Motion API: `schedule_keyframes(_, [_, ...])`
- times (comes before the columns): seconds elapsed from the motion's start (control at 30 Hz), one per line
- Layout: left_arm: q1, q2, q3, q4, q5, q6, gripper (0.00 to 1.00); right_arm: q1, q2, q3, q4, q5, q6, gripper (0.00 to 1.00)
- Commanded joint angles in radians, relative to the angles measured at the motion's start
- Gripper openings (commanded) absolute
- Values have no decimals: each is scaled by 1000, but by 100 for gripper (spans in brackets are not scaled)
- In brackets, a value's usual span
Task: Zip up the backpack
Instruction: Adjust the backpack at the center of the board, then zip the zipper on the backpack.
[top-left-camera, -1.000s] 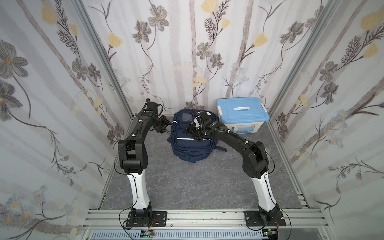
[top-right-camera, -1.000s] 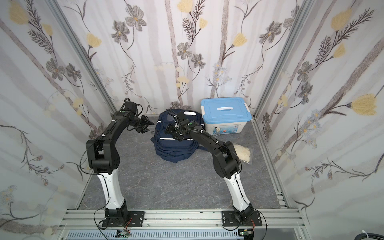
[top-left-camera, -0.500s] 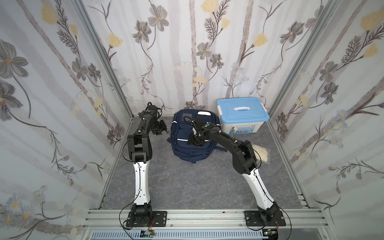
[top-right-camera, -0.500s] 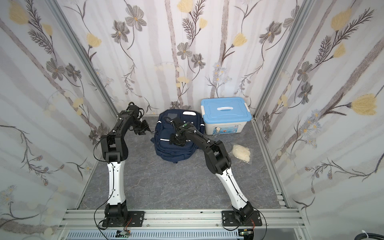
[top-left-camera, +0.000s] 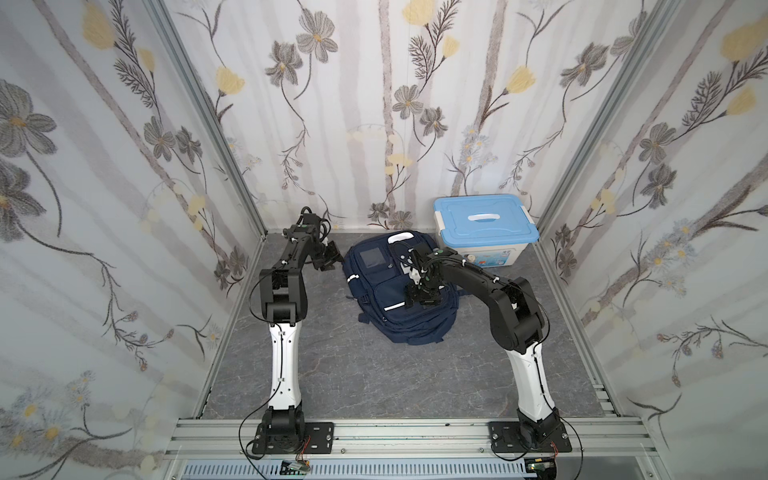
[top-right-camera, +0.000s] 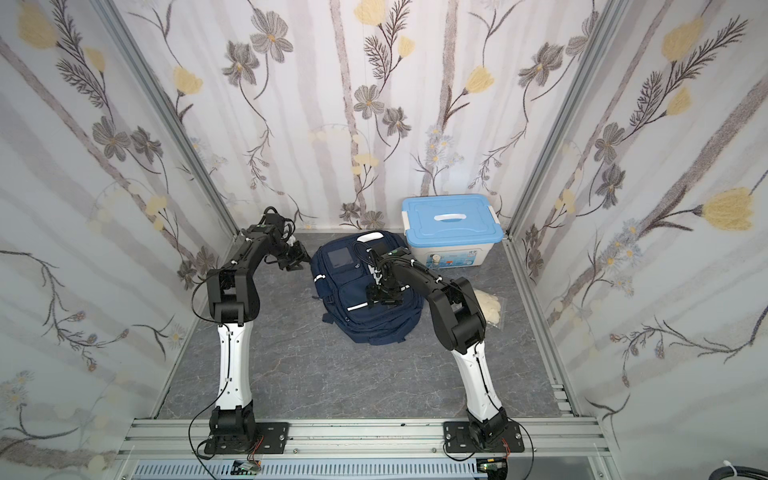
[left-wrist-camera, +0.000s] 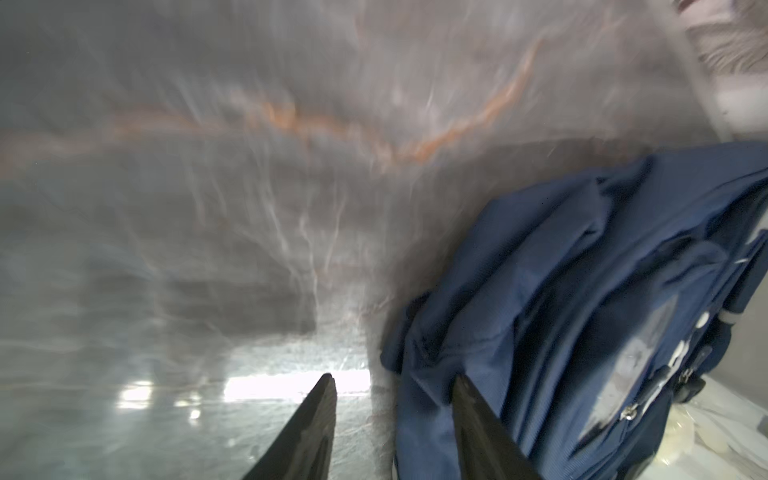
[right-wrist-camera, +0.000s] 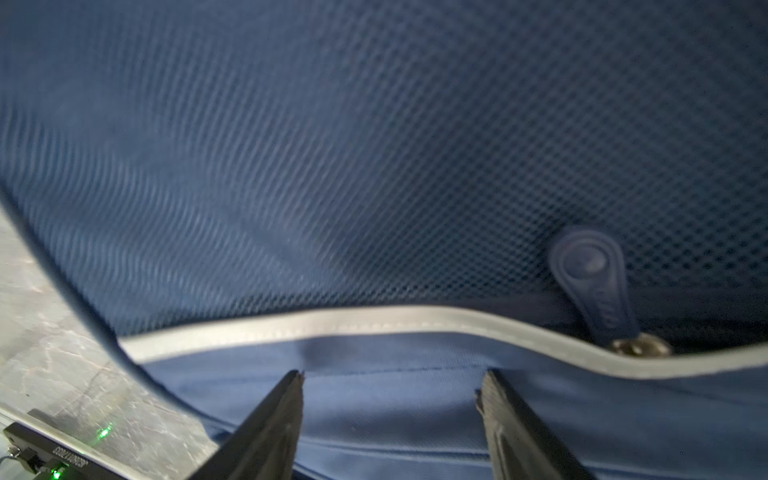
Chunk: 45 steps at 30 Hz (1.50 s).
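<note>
Jaws of left gripper (left-wrist-camera: 392, 380) spread, empty, just beside the backpack (top-left-camera: 415, 328), which lies flat on the grey floor (top-left-camera: 374, 374) next to blue-lidded box (top-left-camera: 484, 224). Right gripper (right-wrist-camera: 390, 380) jaws spread, empty, over backpack's front panel, near zipper pull (right-wrist-camera: 590, 282).

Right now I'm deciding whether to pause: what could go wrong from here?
The right gripper hangs open over fabric, with the zipper pull off to one side; closing may pinch cloth instead. The left gripper is open beside the backpack, holding nothing, so it could slide when tugged.
</note>
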Motion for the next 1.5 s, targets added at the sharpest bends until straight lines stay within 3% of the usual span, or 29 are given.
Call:
schedule_keyframes(0.0, [20,-111,-190,224,122,-124,53,-12,18,31,-117,107,-34,74])
schedule_keyframes(0.17, [46,-243,-370,311,189,-197,53,-39,-32,32,-82,61,-9,78])
schedule_keyframes(0.37, [52,-474,-662,561,252,-415,59,-18,-86,188,-60,-11,72,83])
schedule_keyframes(0.47, [50,-478,-749,587,282,-452,58,5,-114,235,-59,-31,145,82])
schedule_keyframes(0.6, [47,-443,-782,632,297,-480,55,61,-136,238,-57,-23,252,80])
schedule_keyframes(0.8, [22,-390,-717,628,313,-473,54,140,-122,242,-29,-1,345,81])
schedule_keyframes(1.07, [-3,-407,-790,579,299,-440,53,134,-138,225,-22,14,365,82])
schedule_keyframes(1.23, [-1,-460,-852,486,224,-353,55,133,-145,192,-22,13,372,82])
schedule_keyframes(1.47, [2,-418,-825,642,234,-426,54,142,-151,179,-19,16,369,82])
